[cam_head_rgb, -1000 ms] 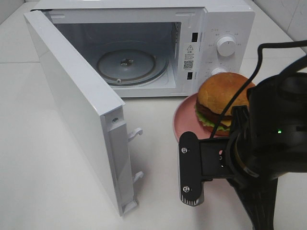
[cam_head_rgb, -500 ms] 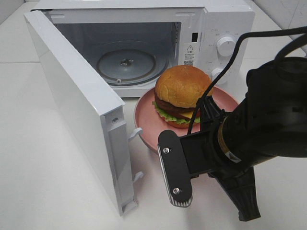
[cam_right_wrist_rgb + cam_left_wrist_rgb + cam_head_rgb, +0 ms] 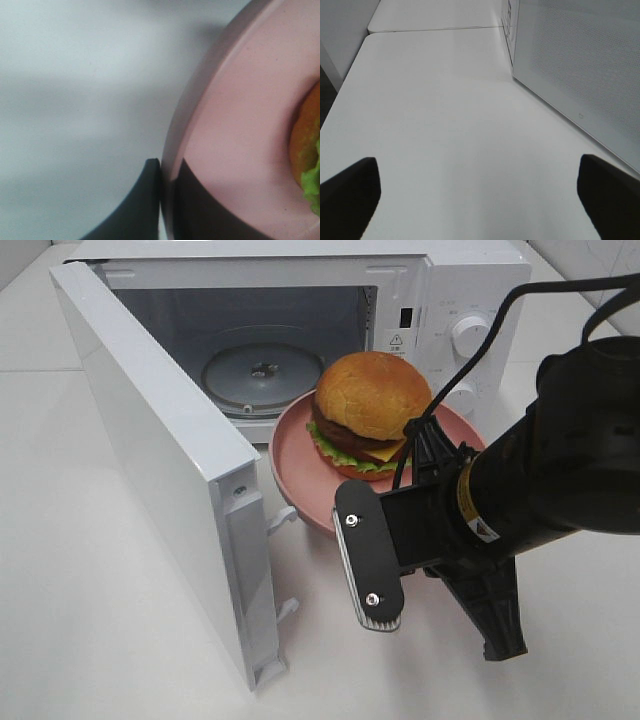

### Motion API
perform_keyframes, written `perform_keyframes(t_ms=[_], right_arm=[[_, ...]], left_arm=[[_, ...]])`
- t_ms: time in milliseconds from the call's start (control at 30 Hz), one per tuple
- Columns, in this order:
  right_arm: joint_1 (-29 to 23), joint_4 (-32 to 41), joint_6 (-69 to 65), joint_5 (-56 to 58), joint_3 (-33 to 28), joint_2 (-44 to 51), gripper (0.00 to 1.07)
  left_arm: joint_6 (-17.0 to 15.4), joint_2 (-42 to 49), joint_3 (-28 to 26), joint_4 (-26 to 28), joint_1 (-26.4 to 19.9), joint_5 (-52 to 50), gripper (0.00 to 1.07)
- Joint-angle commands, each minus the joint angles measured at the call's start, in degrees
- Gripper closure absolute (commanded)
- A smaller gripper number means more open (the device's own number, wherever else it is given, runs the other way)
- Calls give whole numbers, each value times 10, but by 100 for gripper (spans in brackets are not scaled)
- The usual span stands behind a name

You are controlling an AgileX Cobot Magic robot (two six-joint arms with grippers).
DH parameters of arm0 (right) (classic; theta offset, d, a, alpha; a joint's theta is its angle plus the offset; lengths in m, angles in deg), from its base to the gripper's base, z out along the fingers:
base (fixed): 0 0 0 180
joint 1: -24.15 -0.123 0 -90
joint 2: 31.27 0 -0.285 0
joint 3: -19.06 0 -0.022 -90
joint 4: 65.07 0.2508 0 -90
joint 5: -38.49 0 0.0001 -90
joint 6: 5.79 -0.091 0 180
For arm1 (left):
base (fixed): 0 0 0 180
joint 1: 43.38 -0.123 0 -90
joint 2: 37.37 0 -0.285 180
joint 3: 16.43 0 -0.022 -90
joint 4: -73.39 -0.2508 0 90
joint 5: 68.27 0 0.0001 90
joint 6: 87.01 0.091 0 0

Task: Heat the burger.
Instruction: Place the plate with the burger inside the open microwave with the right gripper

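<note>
The pink plate [image 3: 296,472] is pinched at its near rim by the right claw [image 3: 168,176], a finger on either face, so that the burger [image 3: 372,400] is carried level and untouched. The burger sits on the plate just before the open microwave [image 3: 480,280], not yet over the glass turntable [image 3: 262,375]. The cavity mouth is judged wide enough, though the swung-out door [image 3: 150,440] stands near the plate's left edge. The left claw [image 3: 480,195] is spread wide and empty above the counter [image 3: 445,125].
</note>
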Motion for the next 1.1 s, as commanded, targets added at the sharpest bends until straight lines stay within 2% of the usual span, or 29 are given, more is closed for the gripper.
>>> perform_keyframes(t_ms=[33, 500, 667, 733, 933, 1000, 1100], right_arm=[[13, -16, 19, -38, 7, 5, 107], [26, -32, 25, -83, 9, -8, 107], [28, -18, 25, -72, 34, -23, 107], [38, 2, 37, -69, 57, -35, 107], [39, 28, 81, -58, 60, -37, 107], [51, 69, 117, -61, 64, -38, 107], [54, 85, 130, -50, 72, -40, 107]], left_arm=[[-2, 11, 1, 3, 2, -2, 4], [-2, 11, 1, 3, 2, -2, 4], [-2, 11, 1, 3, 2, -2, 4], [-2, 11, 1, 3, 2, -2, 4], [-2, 11, 1, 3, 2, -2, 4], [-2, 11, 1, 3, 2, -2, 4], [-2, 11, 1, 3, 2, -2, 4]])
